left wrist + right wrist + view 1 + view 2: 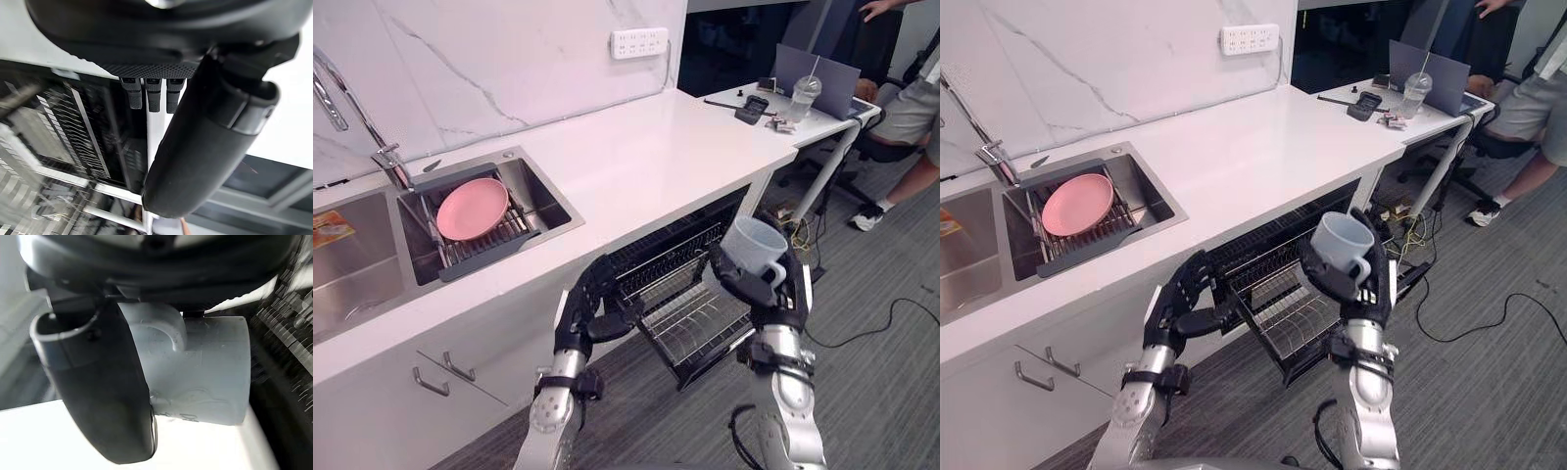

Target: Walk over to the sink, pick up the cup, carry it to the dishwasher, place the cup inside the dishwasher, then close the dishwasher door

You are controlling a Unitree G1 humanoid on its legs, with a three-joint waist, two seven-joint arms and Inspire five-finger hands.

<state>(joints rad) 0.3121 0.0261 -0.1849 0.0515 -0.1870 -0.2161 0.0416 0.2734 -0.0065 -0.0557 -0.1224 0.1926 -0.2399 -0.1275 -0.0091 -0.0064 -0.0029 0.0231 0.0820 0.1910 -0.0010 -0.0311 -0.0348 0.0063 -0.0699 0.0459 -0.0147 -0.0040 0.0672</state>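
Left eye view, left to right:

1. Far left: a stainless steel sink basin [357,269] contains an orange printed label [331,228]; its print is too small to read.
2. Beside it, a round pink plate [473,208] leans in a dark grey drain rack [480,250].
3. Upper centre: a white multi-socket power strip [639,42] is fixed to the marble wall above the white countertop [646,157].
4. Lower centre: the left hand [592,304] sits at the left rear corner of the pulled-out black wire dishwasher rack [690,333]. Its fingers are bent and empty, thumb pointing toward the rack.
5. Right of centre: the right hand [781,299] has fingers and thumb wrapped round the pale grey-blue ceramic cup [756,248]. The cup is tilted and held above the rack's right side.
6. Upper right: a grey laptop [818,78] and a clear plastic straw cup [803,96] stand on a white desk, with a seated person [911,113] beyond.
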